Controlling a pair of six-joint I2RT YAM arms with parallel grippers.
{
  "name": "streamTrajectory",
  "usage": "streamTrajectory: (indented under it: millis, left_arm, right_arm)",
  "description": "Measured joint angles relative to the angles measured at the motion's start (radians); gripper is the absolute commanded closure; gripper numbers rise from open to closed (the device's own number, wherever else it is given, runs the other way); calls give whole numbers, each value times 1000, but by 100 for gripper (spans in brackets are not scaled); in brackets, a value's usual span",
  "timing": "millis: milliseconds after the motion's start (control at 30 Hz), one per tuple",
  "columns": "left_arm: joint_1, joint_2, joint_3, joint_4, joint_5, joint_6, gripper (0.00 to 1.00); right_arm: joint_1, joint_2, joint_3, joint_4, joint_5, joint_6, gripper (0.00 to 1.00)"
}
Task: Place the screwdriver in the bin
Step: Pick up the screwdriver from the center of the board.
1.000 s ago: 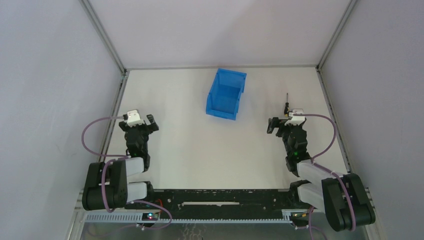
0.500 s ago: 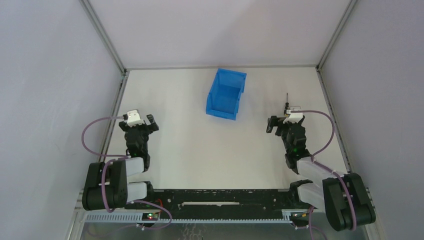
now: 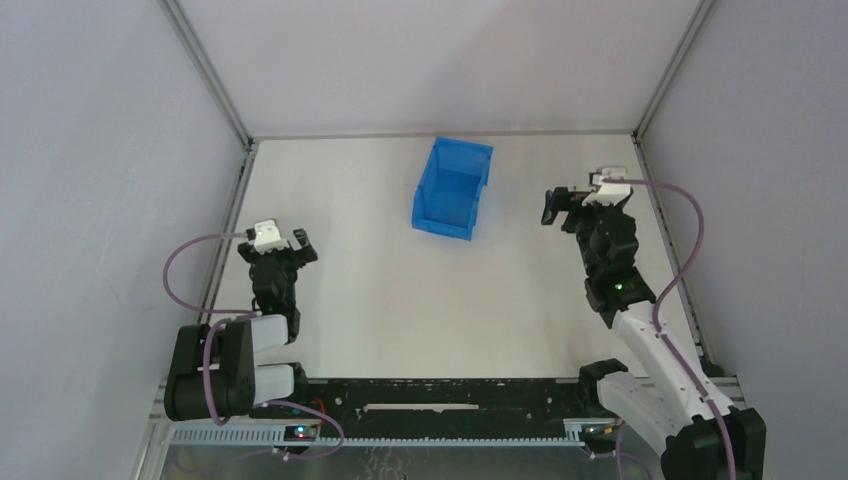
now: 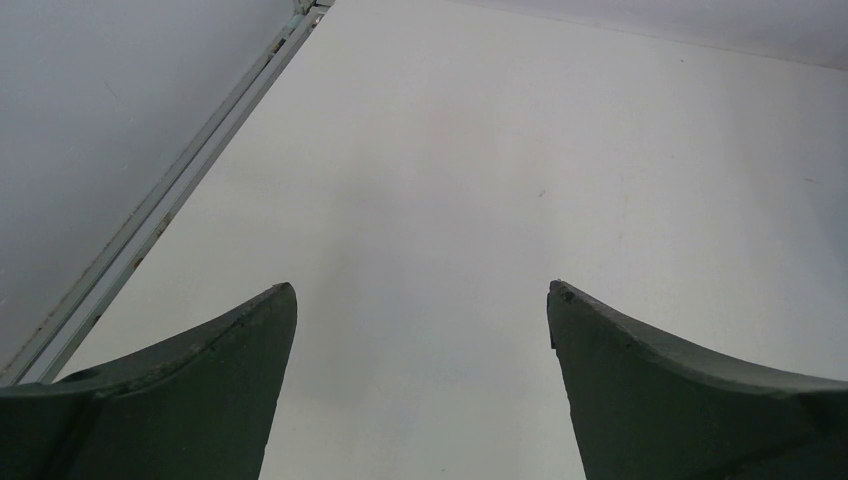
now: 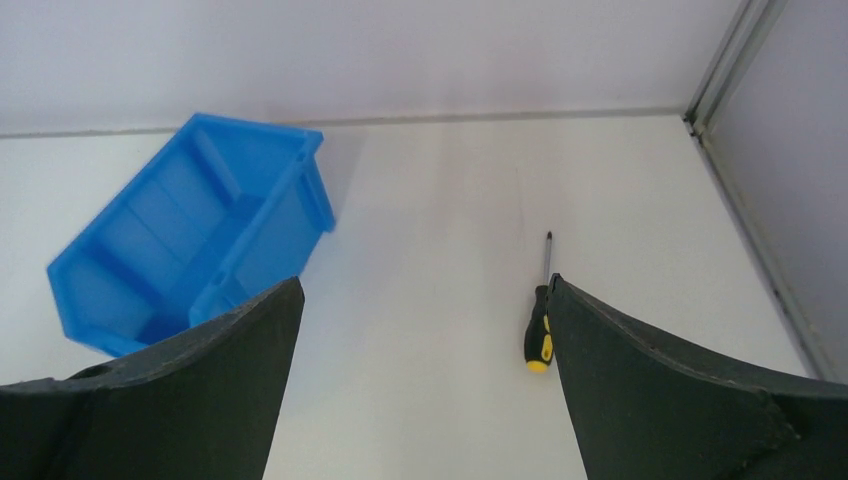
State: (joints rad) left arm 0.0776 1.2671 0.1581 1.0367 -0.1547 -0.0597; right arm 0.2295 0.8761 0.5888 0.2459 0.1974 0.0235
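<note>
The screwdriver (image 5: 539,327), black handle with a yellow end and a thin dark shaft, lies flat on the white table, its tip pointing away. It sits just inside my right finger in the right wrist view. In the top view my right arm hides it. The blue bin (image 3: 452,188) stands at the far middle of the table, empty, and shows at the left of the right wrist view (image 5: 190,240). My right gripper (image 3: 572,208) (image 5: 420,285) is open and empty above the table. My left gripper (image 3: 288,245) (image 4: 420,290) is open and empty at the left.
Grey walls with metal rails (image 3: 240,190) close the table on the left, back and right. The right rail (image 5: 750,230) runs close to the screwdriver. White tabletop (image 3: 400,290) lies between the two arms.
My right arm has stretched away from its base toward the far right, and the gripper now covers the screwdriver in the top view. The left arm has not moved.
</note>
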Motion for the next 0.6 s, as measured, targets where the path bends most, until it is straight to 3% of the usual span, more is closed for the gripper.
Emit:
streamTrajectory:
  millis: [300, 600]
  left_arm:
    - [0, 0, 0, 0, 0, 0, 0]
    - [0, 0, 0, 0, 0, 0, 0]
  right_arm:
    - [0, 8, 407, -348, 7, -1, 0]
    - [0, 67, 755, -542, -8, -4, 0]
